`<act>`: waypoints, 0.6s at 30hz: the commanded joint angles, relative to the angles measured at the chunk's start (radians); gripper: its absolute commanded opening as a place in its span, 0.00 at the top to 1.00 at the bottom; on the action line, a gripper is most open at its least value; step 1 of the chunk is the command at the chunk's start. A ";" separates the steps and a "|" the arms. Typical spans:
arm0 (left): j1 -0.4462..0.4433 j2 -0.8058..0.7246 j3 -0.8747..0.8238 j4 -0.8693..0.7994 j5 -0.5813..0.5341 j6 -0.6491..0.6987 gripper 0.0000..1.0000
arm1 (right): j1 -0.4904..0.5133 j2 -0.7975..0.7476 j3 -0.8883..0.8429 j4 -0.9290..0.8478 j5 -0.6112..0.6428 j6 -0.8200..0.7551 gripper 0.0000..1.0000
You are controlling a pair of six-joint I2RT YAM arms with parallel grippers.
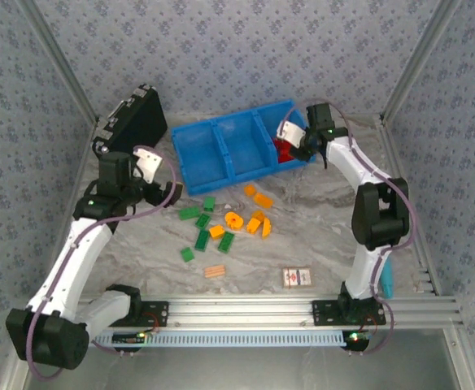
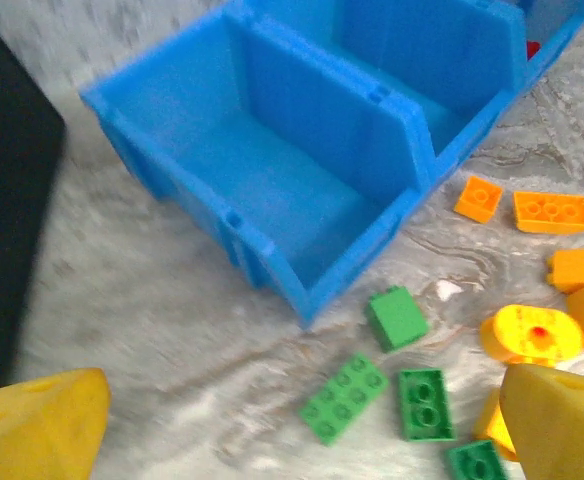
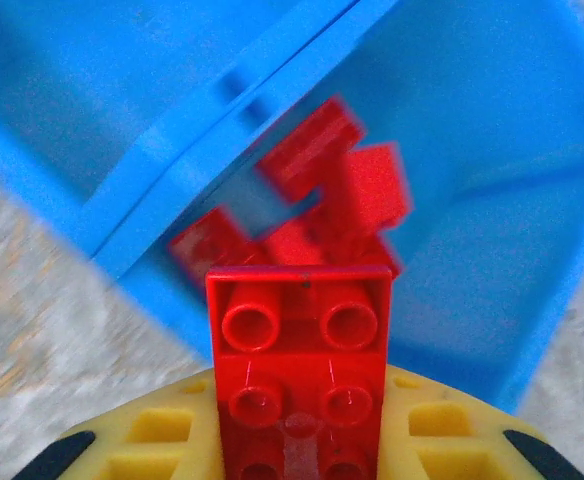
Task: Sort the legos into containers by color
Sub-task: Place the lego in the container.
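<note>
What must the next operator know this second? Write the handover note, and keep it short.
Right end effector: shut on a red brick, held over the right bin of the tray.
Left end effector: open, nothing held, above the green bricks in front of the tray.
Done: several red bricks lie in the right bin.
Left: drop the held brick. The green bricks and orange bricks lie loose on the table. The left bin and middle bin hold nothing yet.
</note>
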 commanded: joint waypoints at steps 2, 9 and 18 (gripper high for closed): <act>-0.057 0.008 -0.114 -0.007 0.018 -0.484 0.00 | 0.010 0.137 0.122 0.017 0.026 0.071 0.77; -0.294 -0.012 -0.234 -0.080 -0.191 -0.840 0.00 | 0.015 0.220 0.186 0.137 0.057 0.181 0.71; -0.557 0.009 -0.289 -0.261 -0.380 -1.119 0.00 | 0.016 0.268 0.215 0.128 0.056 0.204 0.59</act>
